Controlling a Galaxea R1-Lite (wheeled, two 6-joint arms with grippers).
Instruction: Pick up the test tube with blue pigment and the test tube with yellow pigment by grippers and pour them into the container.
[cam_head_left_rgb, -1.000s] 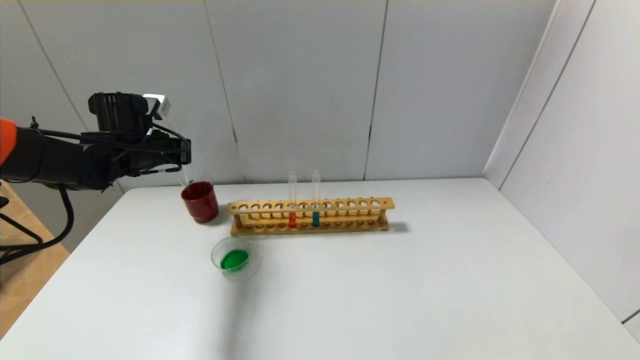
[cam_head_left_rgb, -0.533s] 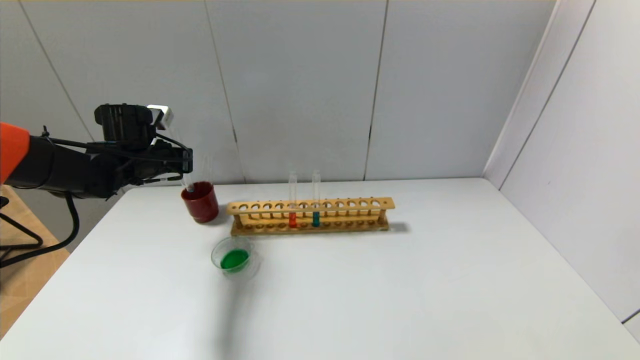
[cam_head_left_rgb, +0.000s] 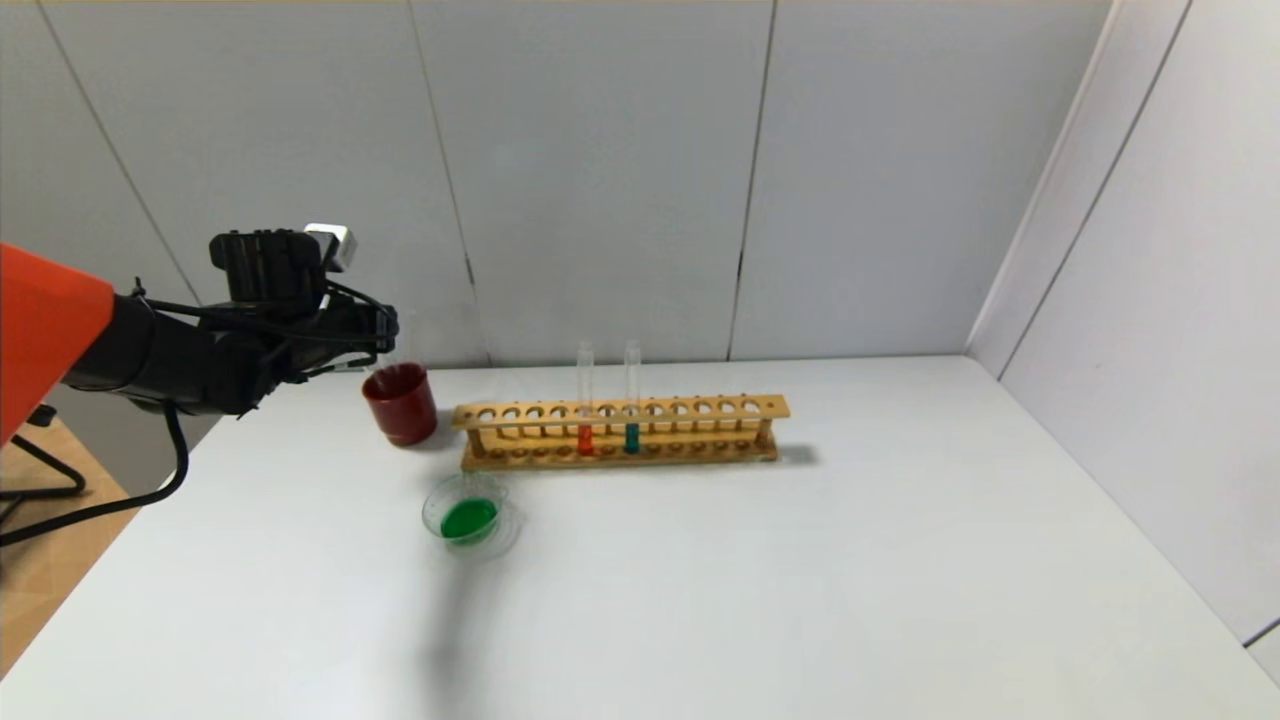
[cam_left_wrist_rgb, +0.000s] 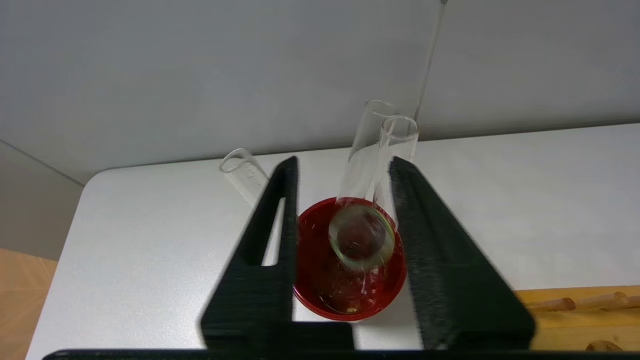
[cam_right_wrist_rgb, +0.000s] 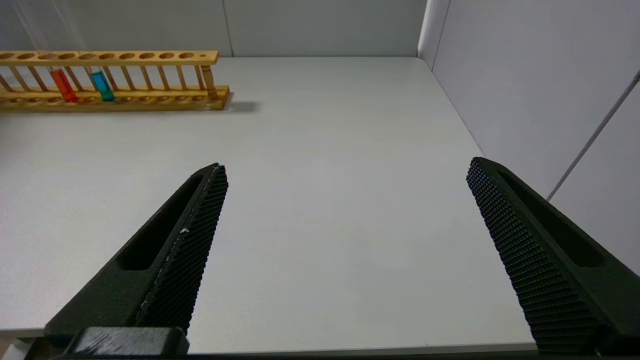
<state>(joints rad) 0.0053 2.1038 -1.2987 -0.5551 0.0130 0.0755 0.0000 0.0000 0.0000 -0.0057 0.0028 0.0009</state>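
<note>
Now, container (cam_head_left_rgb: 470, 515): a low clear glass beaker holding a pool of green liquid; it stands on the table (cam_head_left_rgb: 800, 580) in front of the left end of the rack, apart from it.
Test tube with blue pigment (cam_head_left_rgb: 631, 400): upright in the wooden rack (cam_head_left_rgb: 700, 408), near its middle, with teal-blue liquid at its bottom; nothing touches it. It also shows far off in the right wrist view (cam_right_wrist_rgb: 102, 85).
Orange-red tube (cam_head_left_rgb: 585, 400): upright in the rack, two holes to the left of the blue one.
Red cup (cam_head_left_rgb: 400, 405): stands just beside the rack's left end, farther back than the container. In the left wrist view its rim (cam_left_wrist_rgb: 310, 295) lies between the fingers.
Empty tubes: two clear ones (cam_left_wrist_rgb: 372, 150) lean together out of the cup's far side, a third (cam_left_wrist_rgb: 242, 170) leans the other way, partly hidden by a finger. A fourth tube (cam_left_wrist_rgb: 361, 240) is seen end-on inside the cup.
Left gripper (cam_head_left_rgb: 385, 330) (cam_left_wrist_rgb: 344, 162): hovers just above the red cup, its fingers parted wider than the end-on tube, gripping nothing.
Right gripper (cam_right_wrist_rgb: 346, 165): high over the near right part of the table, well apart from the rack, fingers spread wide with nothing between them.
</note>
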